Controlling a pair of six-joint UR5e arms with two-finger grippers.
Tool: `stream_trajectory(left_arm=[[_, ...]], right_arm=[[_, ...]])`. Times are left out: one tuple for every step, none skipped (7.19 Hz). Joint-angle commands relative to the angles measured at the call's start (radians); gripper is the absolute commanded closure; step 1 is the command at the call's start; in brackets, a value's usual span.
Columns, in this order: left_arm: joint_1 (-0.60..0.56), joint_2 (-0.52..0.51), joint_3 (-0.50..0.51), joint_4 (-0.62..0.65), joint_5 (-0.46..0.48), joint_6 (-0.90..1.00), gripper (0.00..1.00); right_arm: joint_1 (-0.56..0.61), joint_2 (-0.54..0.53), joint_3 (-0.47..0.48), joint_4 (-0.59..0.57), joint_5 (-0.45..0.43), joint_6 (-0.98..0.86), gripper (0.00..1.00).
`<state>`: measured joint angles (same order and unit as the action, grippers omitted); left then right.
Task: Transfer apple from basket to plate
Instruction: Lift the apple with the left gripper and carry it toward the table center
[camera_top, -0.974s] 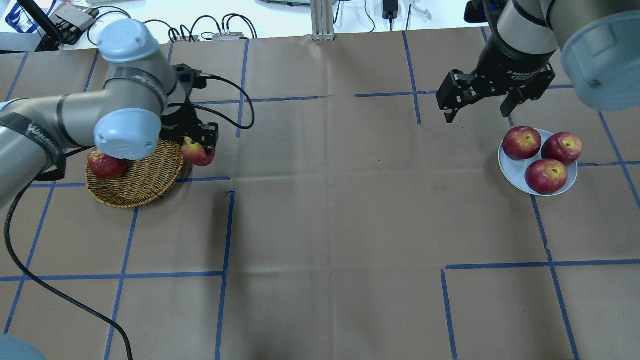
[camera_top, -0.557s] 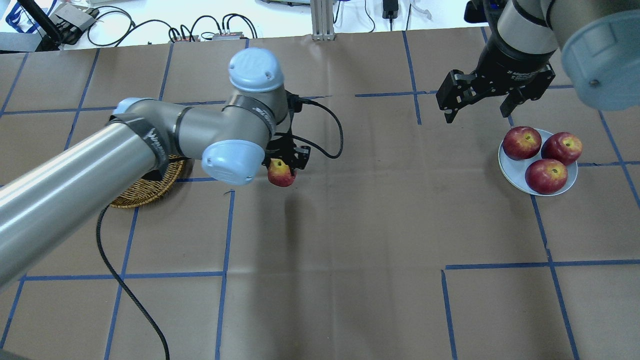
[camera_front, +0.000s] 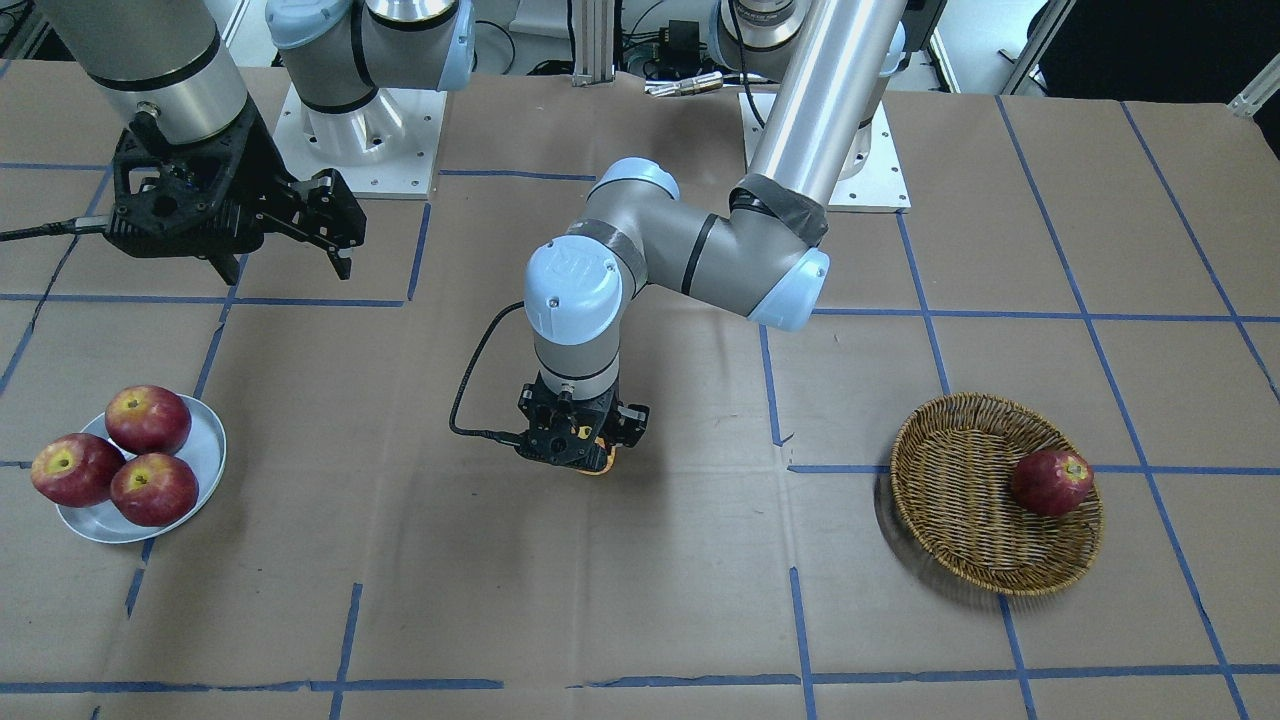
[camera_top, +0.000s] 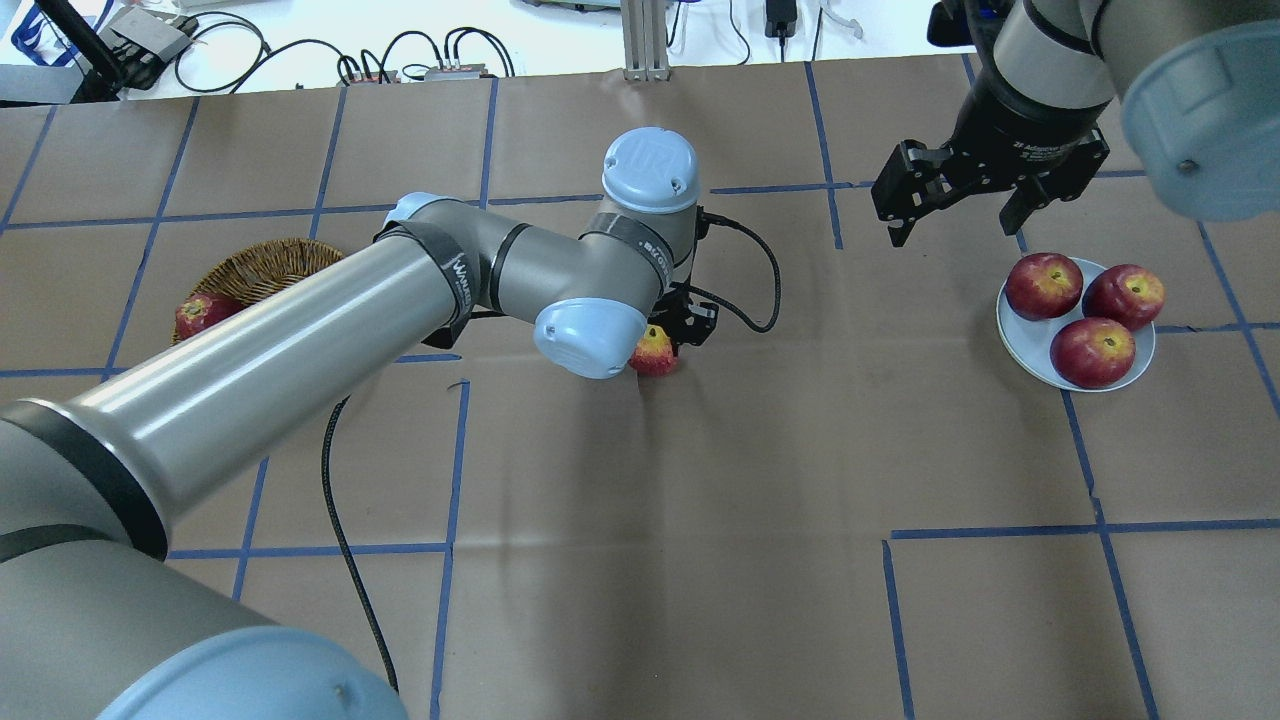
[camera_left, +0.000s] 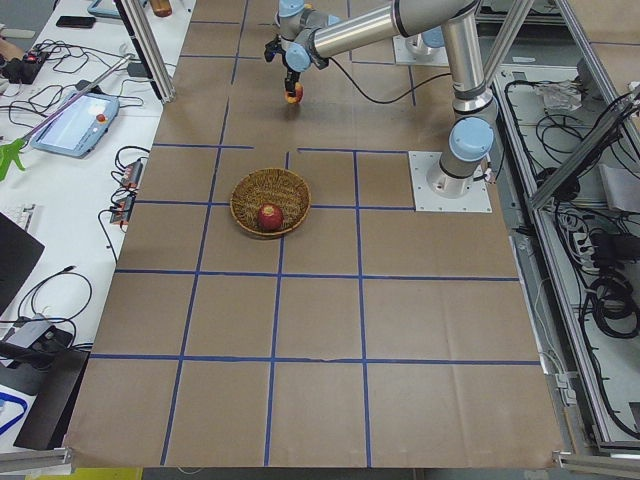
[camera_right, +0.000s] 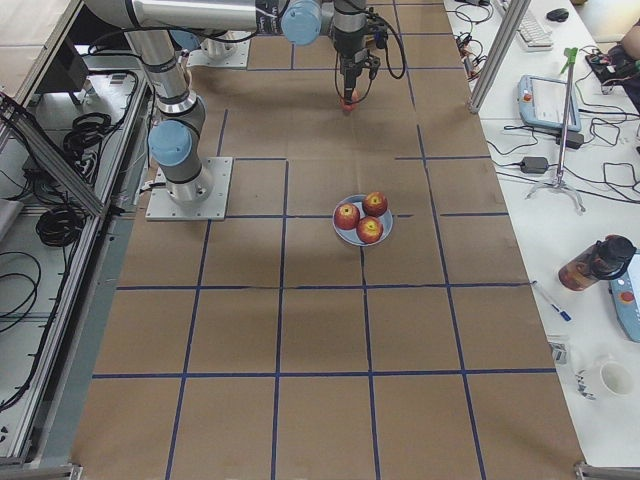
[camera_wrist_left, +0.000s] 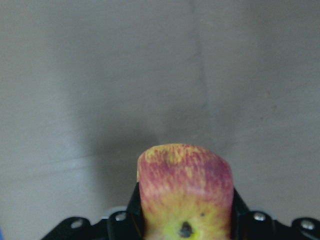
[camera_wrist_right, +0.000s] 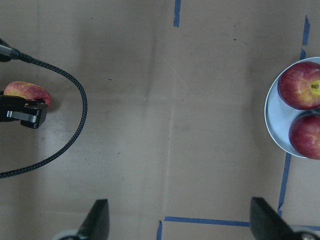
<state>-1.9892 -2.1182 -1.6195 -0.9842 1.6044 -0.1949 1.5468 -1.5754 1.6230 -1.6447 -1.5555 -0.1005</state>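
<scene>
Carrying the apple (camera_top: 655, 355), clamped in the left gripper (camera_top: 668, 340), well short of the plate (camera_top: 1015, 335); next, setting it down on the table, short of the gaping right gripper (camera_top: 955, 230).

Light is bright and even, falling from above. Shadows on the table (camera_top: 700, 560) are soft and faint, with a blurred dark patch under the left arm (camera_top: 250, 350), whose metal tube carries a long white glare. The left wrist view is dimmer and greyer, the apple (camera_wrist_left: 185, 185) close to the lens and slightly soft. In the overhead view the desk (camera_top: 560, 35) is blown out white.
</scene>
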Motion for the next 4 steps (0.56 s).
stream_trajectory(left_arm=[[0.000,-0.017,0.024,0.001,0.000,-0.009,0.71],[-0.002,-0.011,0.023,0.001,0.011,-0.003,0.43],[0.000,-0.011,0.024,0.002,0.014,-0.012,0.24],[0.003,-0.009,0.026,0.002,0.012,-0.014,0.11]], right_arm=[[0.001,0.000,0.000,-0.001,0.000,-0.001,0.00],[-0.001,0.000,0.000,-0.001,0.000,-0.001,0.00],[0.001,0.000,0.000,0.000,0.000,-0.001,0.00],[-0.001,0.000,0.000,-0.001,0.000,-0.001,0.00]])
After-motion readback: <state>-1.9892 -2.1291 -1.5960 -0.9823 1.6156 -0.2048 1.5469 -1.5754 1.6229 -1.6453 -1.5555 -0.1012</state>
